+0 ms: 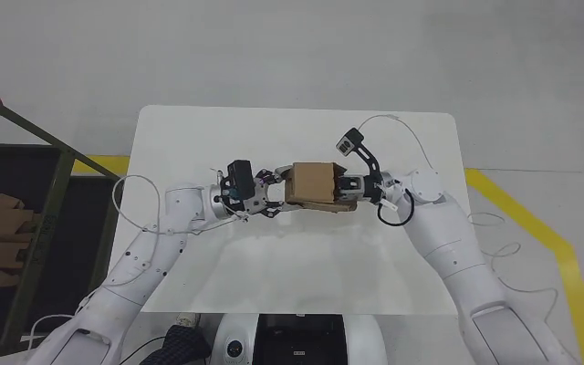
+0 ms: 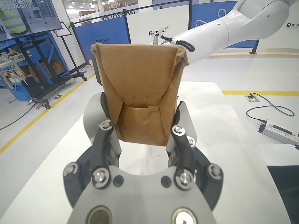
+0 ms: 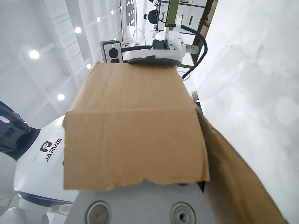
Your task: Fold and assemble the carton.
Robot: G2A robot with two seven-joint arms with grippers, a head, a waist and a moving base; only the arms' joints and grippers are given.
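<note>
Carton (image 1: 312,185). Small, brown, corrugated. Held off the table (image 1: 301,274), above its middle, lying sideways between both grippers with one end toward each. Probably lifted so that both ends can be reached at once.

Left gripper (image 2: 141,103). Pinching the carton, fingers (image 2: 103,104) pressed against opposite side walls at the near end. End flaps (image 2: 140,82) here folded inward and overlapped, lower tab apparently tucked at a slit across the middle. Grip likely meant to brace the body and stop this closed end from springing apart while the far end is worked.

Right gripper (image 1: 349,189). Set into the opposite end of the carton, fingers inside it. Spread or pressed together: cannot tell, hidden behind cardboard in the right wrist view.

Loose flap (image 3: 236,171). Standing out from the right gripper's end of the carton, not yet folded in. Second end therefore judged unfinished, and the right gripper's position there probably serves for closing it.
</note>
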